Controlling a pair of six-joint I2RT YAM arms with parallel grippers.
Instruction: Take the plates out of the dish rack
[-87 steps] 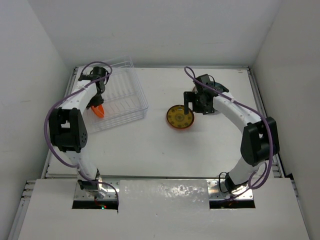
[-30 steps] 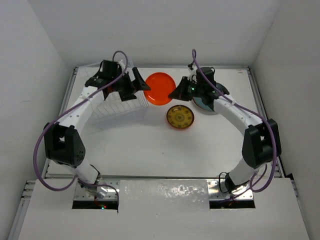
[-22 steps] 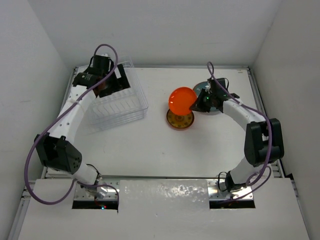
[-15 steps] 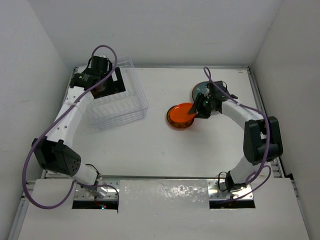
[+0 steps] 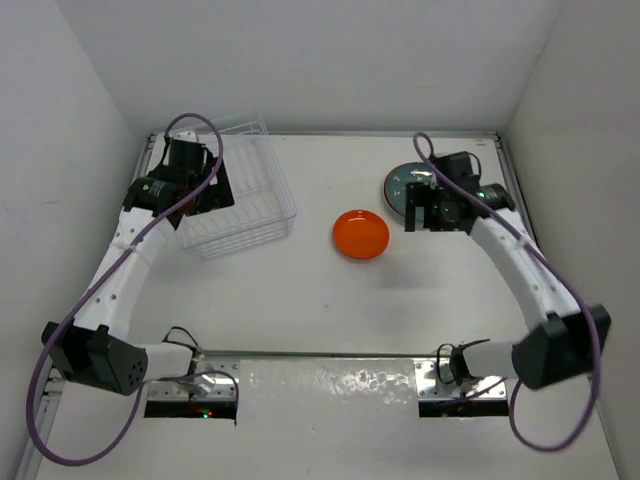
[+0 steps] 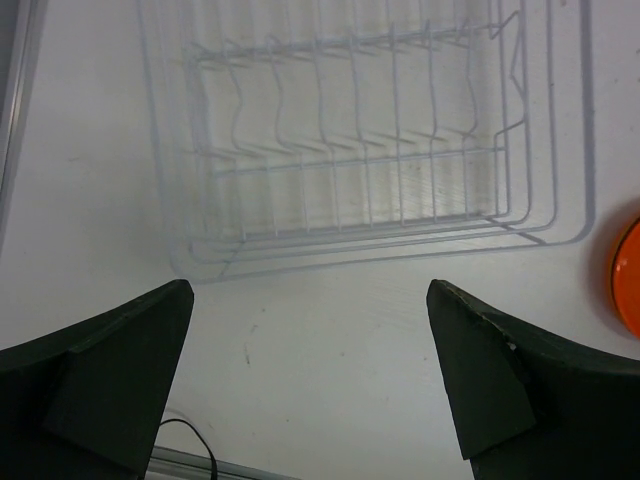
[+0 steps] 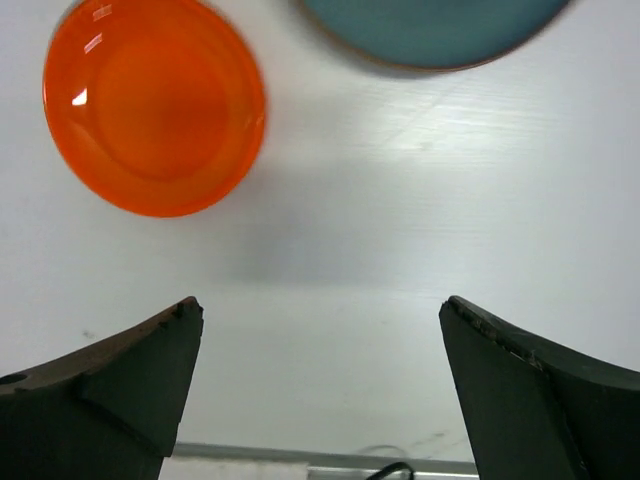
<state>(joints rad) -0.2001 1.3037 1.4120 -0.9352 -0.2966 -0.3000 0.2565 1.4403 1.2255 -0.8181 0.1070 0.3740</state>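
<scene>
Though the orange plate shows whole, the teal plate is cropped

No readable text, label or number shows anywhere.

I see the orange plate lying flat on top of another plate, near the middle of the desk. It is hollow side up, glossy, and plain bright orange across the whole face. The teal plate is larger and also lies flat and face up, just beyond the orange one to the right. The two do not touch, and white desk shows between them. Its rim looks thin and reddish-brown, and part of it is hidden in the top view. The dish rack is an open wire basket with low walls and rows of wire dividers. It sits at the far left of the desk, turned askew and well apart from the plates.
</scene>
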